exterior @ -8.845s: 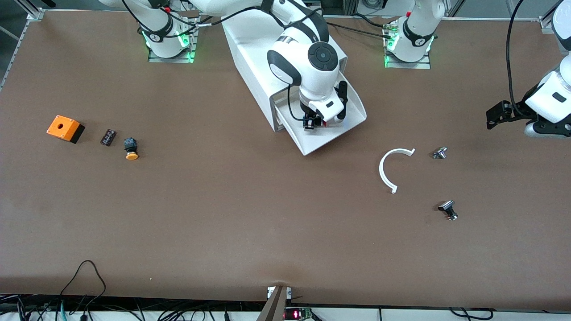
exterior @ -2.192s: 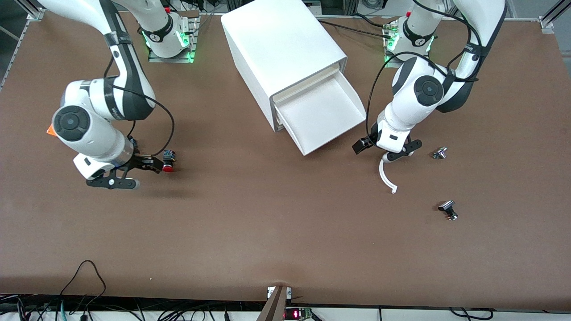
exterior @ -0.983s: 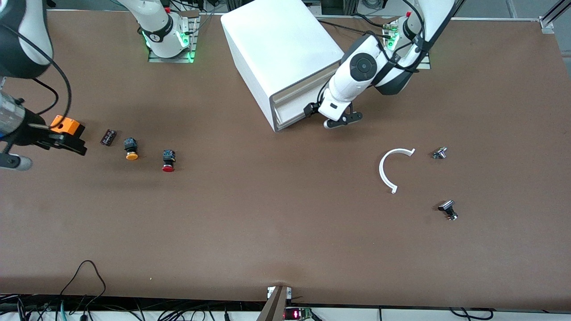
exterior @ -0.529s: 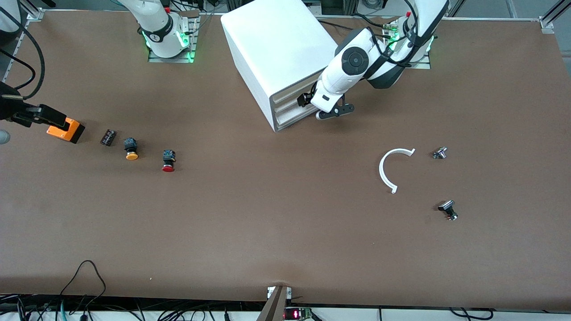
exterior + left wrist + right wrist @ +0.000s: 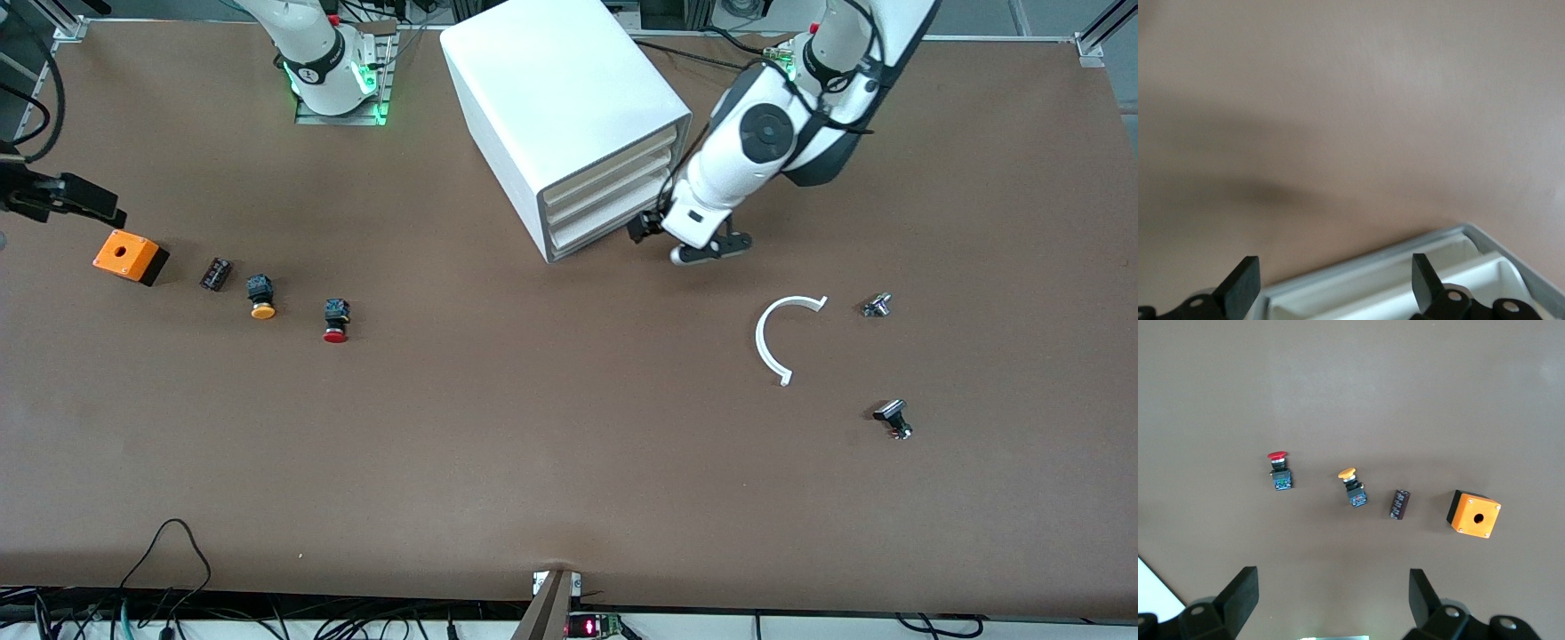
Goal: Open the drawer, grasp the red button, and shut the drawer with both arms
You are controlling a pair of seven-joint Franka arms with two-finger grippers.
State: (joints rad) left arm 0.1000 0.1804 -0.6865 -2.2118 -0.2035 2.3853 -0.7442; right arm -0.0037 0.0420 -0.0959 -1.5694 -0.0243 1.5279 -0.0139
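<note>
The drawer (image 5: 613,182) is the middle one of three in the white cabinet (image 5: 551,89), in the upper middle of the frame. It looks pushed all the way in, flat with the drawers above and below it.

The button (image 5: 335,321) with the red cap lies on the bare tabletop (image 5: 533,444), in the middle band of the frame toward the right arm's end. It is out of the drawer and no hand is holding it. A yellow button (image 5: 260,298) lies near it, then a small black part (image 5: 215,274) and an orange box (image 5: 129,257), all in a row.

The left hand (image 5: 680,240) is low over the tabletop, just in front of the cabinet. In the left wrist view its fingers (image 5: 1238,283) stand wide apart with nothing between them, and the cabinet's drawers show close by.

The right hand (image 5: 62,200) is at the edge of the frame at the right arm's end, up over the tabletop by the orange box. The right wrist view shows its fingers (image 5: 1241,590) wide apart too, and empty, looking down on the button (image 5: 1278,470).

I think the job is almost over: the drawer is closed and the button is out. The closing step looks like the one being wrapped up. Next, the left arm only needs to lift away without bumping the cabinet, and the right arm can wait.
</note>
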